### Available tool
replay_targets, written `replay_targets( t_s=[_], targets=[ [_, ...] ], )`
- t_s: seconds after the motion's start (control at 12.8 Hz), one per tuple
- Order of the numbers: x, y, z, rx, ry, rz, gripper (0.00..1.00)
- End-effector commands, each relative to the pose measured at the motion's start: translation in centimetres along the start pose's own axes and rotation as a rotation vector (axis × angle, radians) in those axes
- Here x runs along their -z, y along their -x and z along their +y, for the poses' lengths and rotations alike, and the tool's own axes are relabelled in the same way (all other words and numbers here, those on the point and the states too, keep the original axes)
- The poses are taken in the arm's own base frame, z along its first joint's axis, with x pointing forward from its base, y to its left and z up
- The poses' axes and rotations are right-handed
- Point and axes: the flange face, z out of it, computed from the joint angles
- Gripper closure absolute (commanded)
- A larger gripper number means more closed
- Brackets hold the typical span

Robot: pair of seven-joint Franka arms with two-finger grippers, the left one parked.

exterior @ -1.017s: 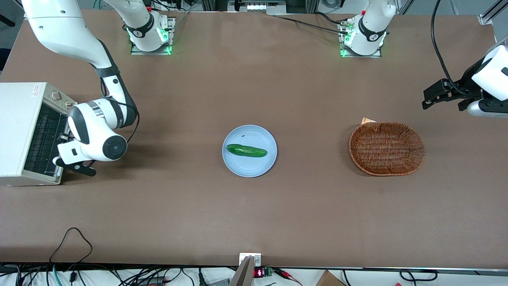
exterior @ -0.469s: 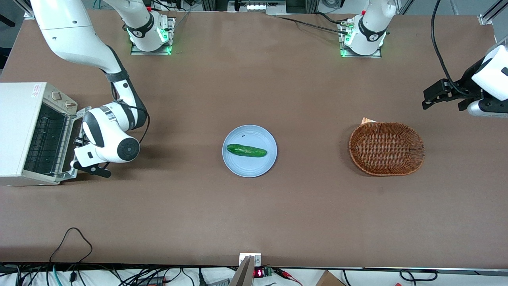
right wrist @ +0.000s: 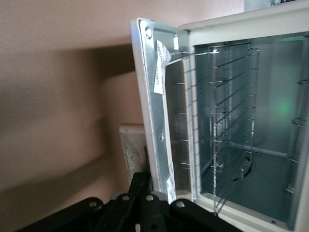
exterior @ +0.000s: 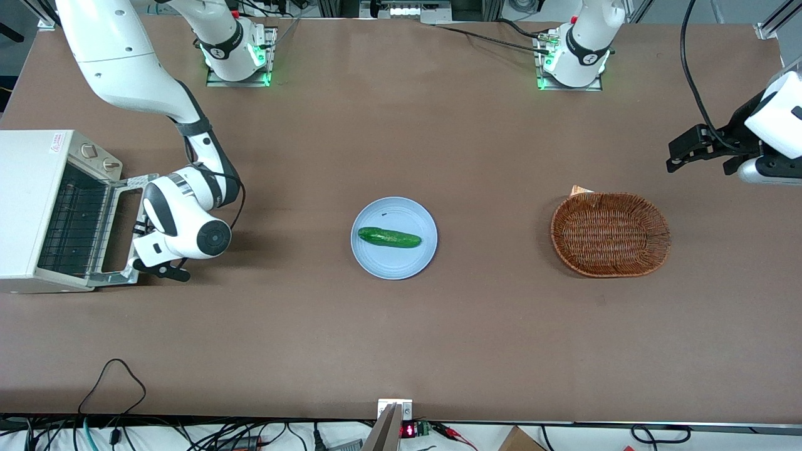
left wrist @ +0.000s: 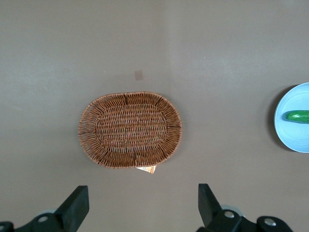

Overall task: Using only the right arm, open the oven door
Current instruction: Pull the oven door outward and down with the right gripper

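One robot arm, the right arm (exterior: 125,75), reaches down to a white toaster oven (exterior: 28,207) at its end of the worktop (exterior: 401,338). Its end effector (exterior: 139,241) sits at the free edge of the oven door (exterior: 122,228), which hangs partly lowered; whether the fingers grip cannot be told. Farther inside, a wire rack (right wrist: 227,130) shows.

Front view: high, looking down on the whole table (exterior: 401,338). Wrist views: close; the left shares the basket (left wrist: 130,129), the right the gripper (right wrist: 145,212) at the oven (right wrist: 241,121).
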Motion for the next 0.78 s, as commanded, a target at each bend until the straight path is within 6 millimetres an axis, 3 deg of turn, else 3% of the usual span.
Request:
replay_targets(
  t_s=[0.0,0.7],
  targets=[
    [-2.6,-0.5,-0.1,-0.028,0.014,-0.031,0.99],
    [-3.1,0.7,-3.4,-0.008,-0.014,-0.052,0.99]
  ],
)
